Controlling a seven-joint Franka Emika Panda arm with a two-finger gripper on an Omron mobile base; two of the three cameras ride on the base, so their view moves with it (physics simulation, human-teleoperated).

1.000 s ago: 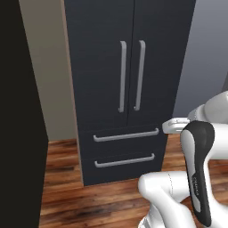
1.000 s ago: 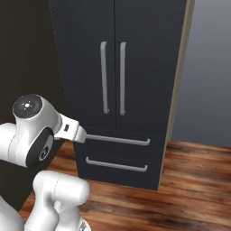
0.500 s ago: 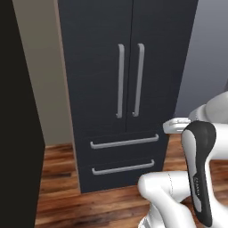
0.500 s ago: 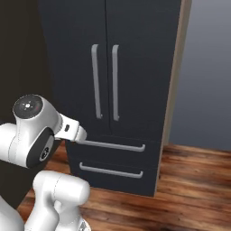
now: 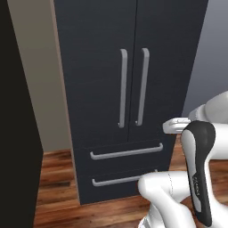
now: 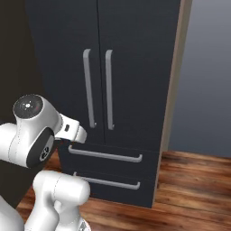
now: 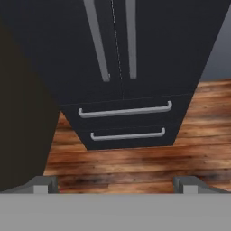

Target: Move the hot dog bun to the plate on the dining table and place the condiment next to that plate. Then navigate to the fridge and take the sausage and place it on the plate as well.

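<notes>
Home kitchen — tall dark double-door fridge (image 5: 129, 89), two drawers below — wood plank floor (image 6: 194, 189).

Base drove on: fridge (image 5: 129, 89) slid rightward in left base view, leftward in right.

I see a near-black, faintly grained fridge (image 5: 129, 67) with pale grey handles (image 5: 122, 89) and drawer pulls (image 5: 127, 152), over a reddish-brown streaked wooden floor (image 6: 194, 189), beside a blue-grey wall (image 6: 205, 81).
</notes>
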